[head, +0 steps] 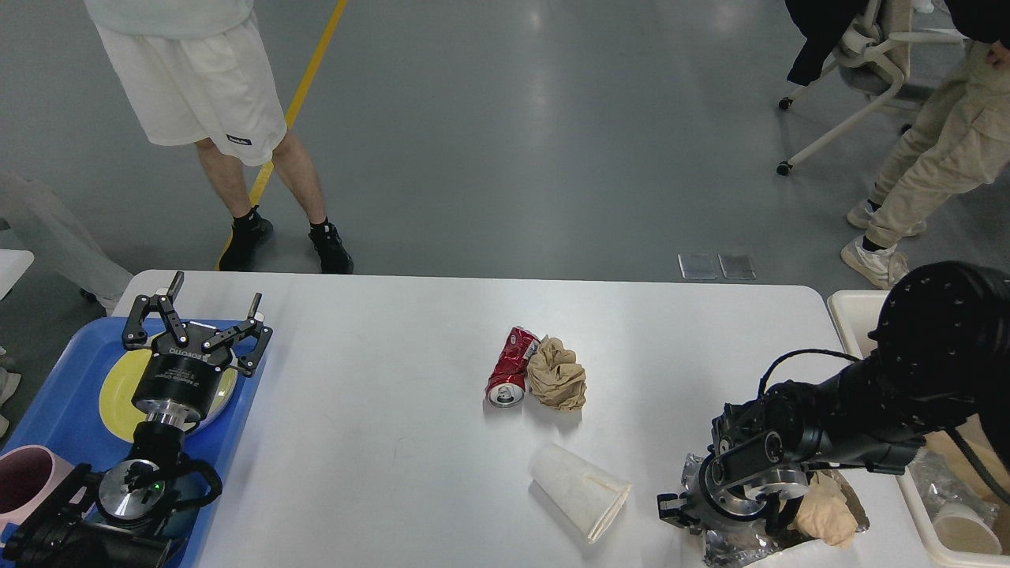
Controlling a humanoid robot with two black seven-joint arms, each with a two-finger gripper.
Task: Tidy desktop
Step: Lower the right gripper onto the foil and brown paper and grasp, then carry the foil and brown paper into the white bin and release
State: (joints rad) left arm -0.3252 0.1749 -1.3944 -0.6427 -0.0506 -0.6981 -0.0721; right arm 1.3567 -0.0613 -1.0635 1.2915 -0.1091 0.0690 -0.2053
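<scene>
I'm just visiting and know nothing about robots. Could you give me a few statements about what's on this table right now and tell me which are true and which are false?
1. The red can lies on its side on the desktop, touching a crumpled brown paper ball. True.
2. The white paper cup stands upright. False: it lies tipped over on its side.
3. The left end effector is open above a yellow plate on the blue tray. True.
4. The left end effector holds the pink mug. False: the mug sits on the tray, apart from it.
5. The right end effector is above the can. False: it is down at foil and paper trash near the table's right corner; one black finger is visible.
</scene>
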